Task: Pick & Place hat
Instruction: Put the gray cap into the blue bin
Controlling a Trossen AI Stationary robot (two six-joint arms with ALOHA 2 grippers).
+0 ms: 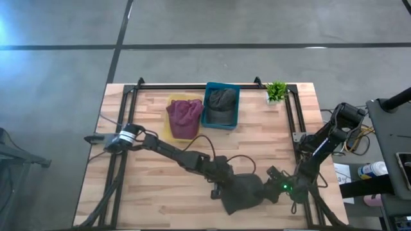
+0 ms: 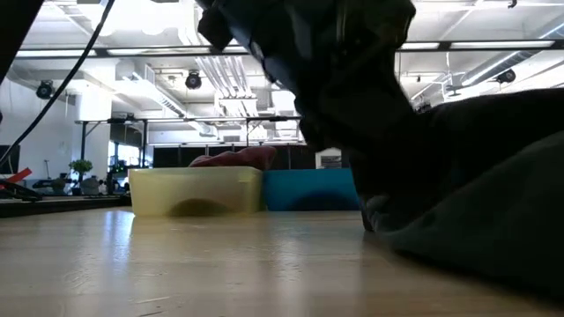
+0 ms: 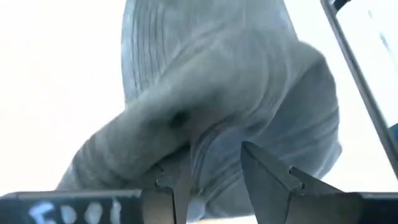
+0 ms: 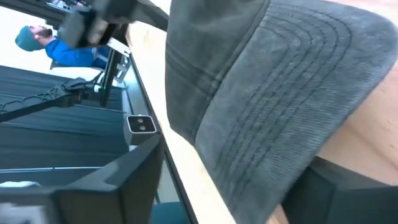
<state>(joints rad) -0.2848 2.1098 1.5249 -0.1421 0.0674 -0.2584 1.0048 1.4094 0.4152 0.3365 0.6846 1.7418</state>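
Observation:
A dark grey brimmed hat (image 1: 245, 192) lies on the wood near the table's near edge; it fills the right of the low view (image 2: 493, 202). My left gripper (image 1: 221, 186) is at the hat's left side, part open at a raised fold of its crown (image 3: 214, 155). My right gripper (image 1: 275, 186) is at the hat's right side and is open. In the right wrist view the stitched brim (image 4: 273, 99) reaches in between its fingers (image 4: 230, 186), and bare table shows beside one finger. My left gripper's two fingers stand apart at a raised fold of the hat's crown (image 3: 211, 134). The fingers come slanting down from the table's left. The rest of the hat lies on the table beyond the fingers.
At the far edge stand a yellow bin (image 1: 172, 128) holding a maroon hat (image 1: 184, 115) and a blue bin (image 1: 234, 96) holding a grey hat (image 1: 221, 102). A small green plant (image 1: 276, 91) stands to their right. A black frame rail (image 1: 292, 122) runs along the table's sides.

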